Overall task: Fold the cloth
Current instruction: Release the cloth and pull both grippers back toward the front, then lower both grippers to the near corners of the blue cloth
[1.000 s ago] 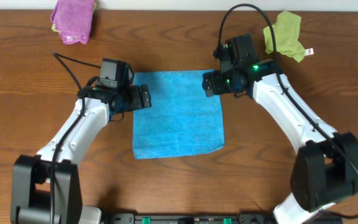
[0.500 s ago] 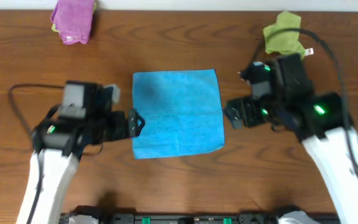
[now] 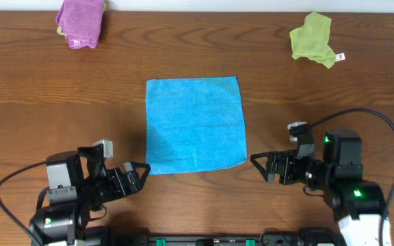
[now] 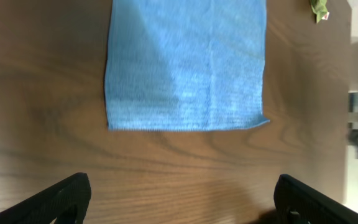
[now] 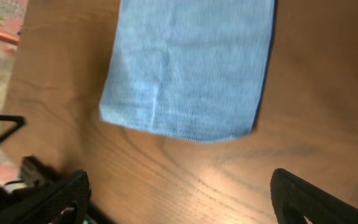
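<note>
The sky-blue cloth (image 3: 195, 124) lies flat and spread out as a square on the middle of the wooden table. It also shows in the left wrist view (image 4: 185, 62) and the right wrist view (image 5: 188, 65). My left gripper (image 3: 137, 176) is open and empty, near the table's front edge, left of the cloth's near left corner. My right gripper (image 3: 264, 167) is open and empty, near the front edge, right of the cloth's near right corner. Neither gripper touches the cloth. In both wrist views the fingers stand wide apart over bare wood.
A purple cloth (image 3: 81, 22) lies crumpled at the far left of the table. A yellow-green cloth (image 3: 312, 38) with a white tag lies at the far right. A black cable loops from each arm near the front edge.
Both arms have pulled back from the cloth's far corners to the table's front edge. The cloth lies flat, its far edge the same as before.
</note>
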You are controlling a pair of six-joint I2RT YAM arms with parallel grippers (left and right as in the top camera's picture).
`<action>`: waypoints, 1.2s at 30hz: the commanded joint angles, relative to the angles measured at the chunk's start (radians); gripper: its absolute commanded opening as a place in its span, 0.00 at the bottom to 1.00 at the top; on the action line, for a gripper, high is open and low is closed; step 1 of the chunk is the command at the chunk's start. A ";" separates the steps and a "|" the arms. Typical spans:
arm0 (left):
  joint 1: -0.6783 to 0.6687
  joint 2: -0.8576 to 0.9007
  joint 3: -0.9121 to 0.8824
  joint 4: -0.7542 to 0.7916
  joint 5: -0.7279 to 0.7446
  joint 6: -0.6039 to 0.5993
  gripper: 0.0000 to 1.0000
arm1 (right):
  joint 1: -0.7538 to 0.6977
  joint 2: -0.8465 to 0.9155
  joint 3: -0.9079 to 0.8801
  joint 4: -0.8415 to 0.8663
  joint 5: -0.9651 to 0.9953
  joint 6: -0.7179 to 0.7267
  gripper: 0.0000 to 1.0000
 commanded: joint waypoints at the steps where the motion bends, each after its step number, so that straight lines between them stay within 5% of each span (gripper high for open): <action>1: 0.055 0.032 -0.032 0.006 0.119 0.074 0.95 | -0.037 0.065 -0.022 0.027 -0.130 -0.006 0.91; 13: 0.079 0.442 -0.089 0.169 0.164 0.160 0.95 | -0.041 0.425 -0.038 0.129 -0.157 -0.051 0.84; 36: 0.077 0.851 -0.089 0.491 0.213 0.111 0.96 | -0.042 0.677 -0.039 0.375 -0.190 -0.001 0.77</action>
